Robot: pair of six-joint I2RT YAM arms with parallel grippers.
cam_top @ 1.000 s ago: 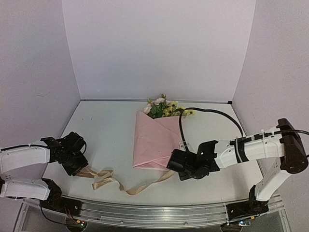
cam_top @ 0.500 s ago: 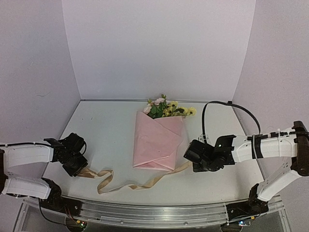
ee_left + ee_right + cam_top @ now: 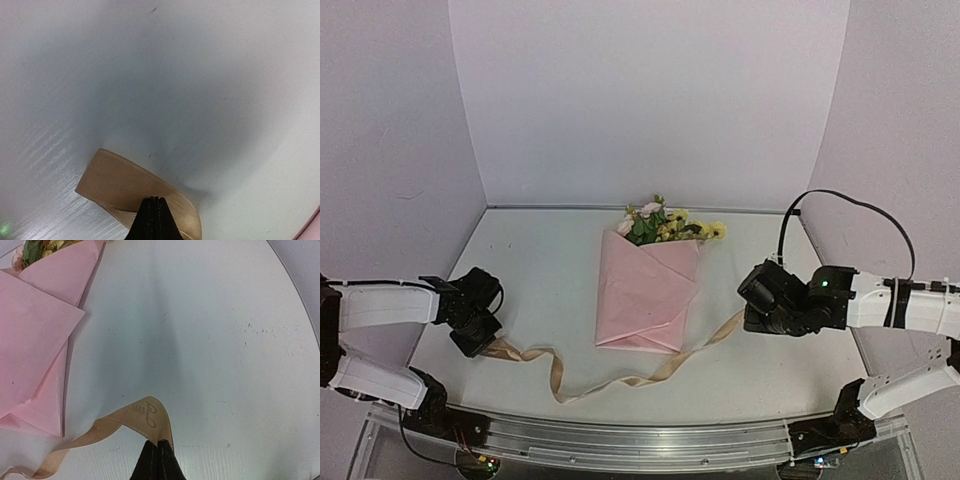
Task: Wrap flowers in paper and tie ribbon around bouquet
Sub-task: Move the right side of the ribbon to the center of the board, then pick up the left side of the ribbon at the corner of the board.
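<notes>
Tan satin is pinched at both ends: the left pincer (image 3: 155,200) is pressed together on one end of the ribbon (image 3: 620,378), and the right pincer (image 3: 157,444) on the other. I judge they hold the ends well apart so the strip can go around the bouquet (image 3: 648,300). Between them the ribbon curls loosely on the tabletop (image 3: 540,270), just beside the near tip of the creased pink paper (image 3: 665,265). Yellow and pinkish flowers (image 3: 665,225) stick out at its far end.
</notes>
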